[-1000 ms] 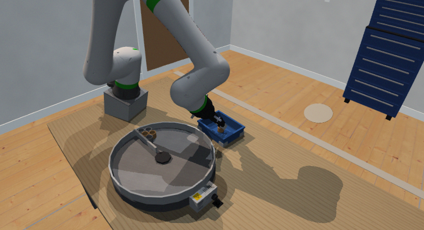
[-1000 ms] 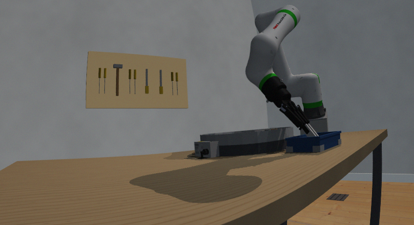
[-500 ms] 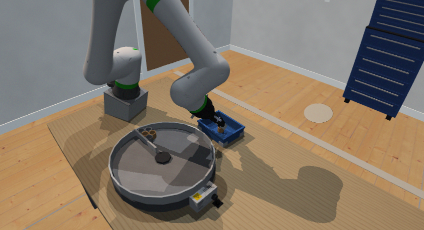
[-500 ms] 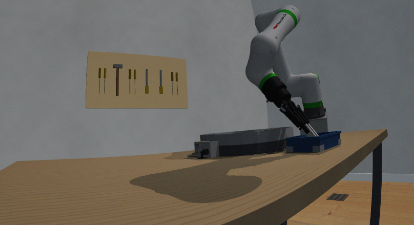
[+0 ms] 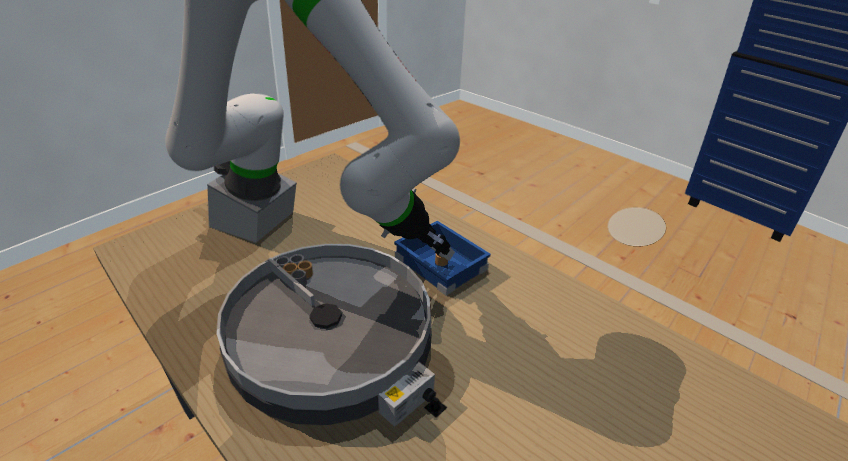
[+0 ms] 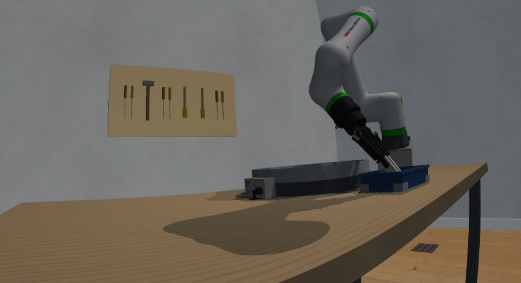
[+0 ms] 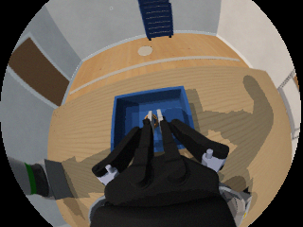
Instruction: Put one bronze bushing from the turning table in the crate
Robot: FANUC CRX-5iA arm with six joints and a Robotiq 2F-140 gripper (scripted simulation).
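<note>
- One bronze bushing [image 5: 440, 259] [image 7: 155, 124] is inside the blue crate [image 5: 470, 271] [image 6: 381, 181] [image 7: 114, 124], right down by the tips of the gripper [image 5: 444, 254] [image 6: 395, 169] [image 7: 155, 115].
- The gripper is open just a little bit — its two fingers have a thin gap, and they are not squeezing the bushing.
- Its fingers lean down into the crate, and one fingertip looks like it is at the bushing's ring. I cannot tell if it touches.
- The crate's side hides the bushing in the exterior view.
- The big round turning table [image 5: 285, 395] [image 6: 310, 174] is near the crate.
- Five more bushings sit in a bunch on the turning table, across from the crate. Two are bronze bushings [image 5: 305, 268], and three are grey bushings [image 5: 299, 275].
- They are close together beside a straight grey bar [image 5: 297, 285], which runs from the rim to the black hub [image 5: 325, 316].
- A small control box [image 5: 407, 395] [image 6: 260, 187] is on the turning table's side, well apart from the crate.
- The white arm [image 5: 368, 58] [image 6: 330, 64] bends over and reaches down to the crate. Its grey base block [image 5: 232, 215] [image 6: 402, 158] stands well apart from the crate — on the same wooden table [image 5: 565, 403] [image 6: 109, 221] [image 7: 222, 85].
</note>
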